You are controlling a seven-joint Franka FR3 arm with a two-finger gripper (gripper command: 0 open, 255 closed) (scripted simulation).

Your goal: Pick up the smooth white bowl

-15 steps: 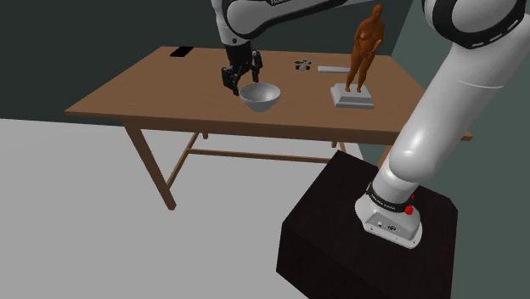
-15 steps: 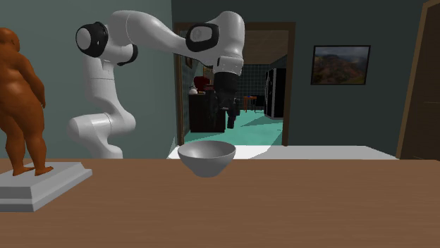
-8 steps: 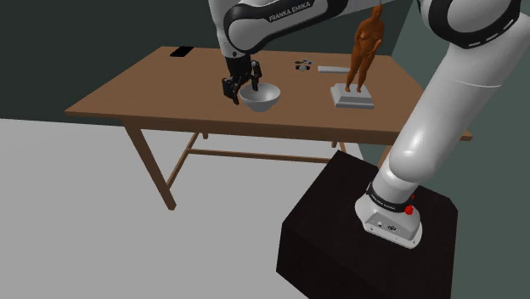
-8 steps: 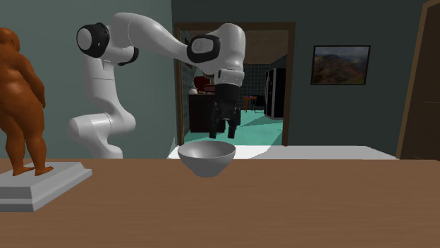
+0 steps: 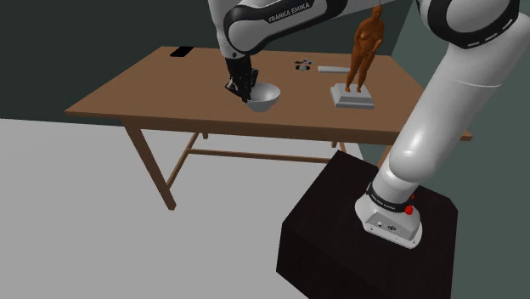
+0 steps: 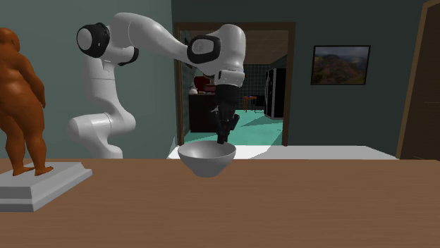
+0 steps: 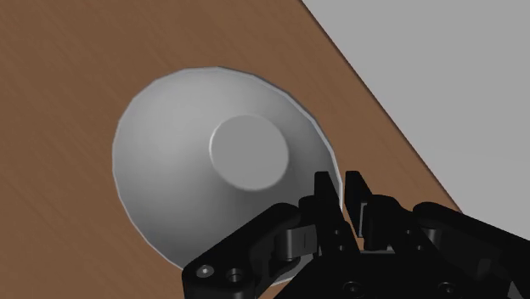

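Observation:
A plain pale grey bowl stands upright on the wooden table, near its front edge. My black gripper is down at the bowl's rim, on the shoulder view's left side of it. In the wrist view the two fingers stand close together with the rim of the bowl clasped between them, one inside and one outside. From the second exterior view the gripper dips to the rim of the bowl, which rests on the table.
A brown human figurine on a grey plinth stands to the shoulder view's right of the bowl. A flat black item, a small dark object and a grey slab lie along the far edge. The dark stand is at lower right.
The gripper came down from above and beside the bowl to its rim, and the fingers, open a second ago, have closed on that rim. The bowl has not moved.

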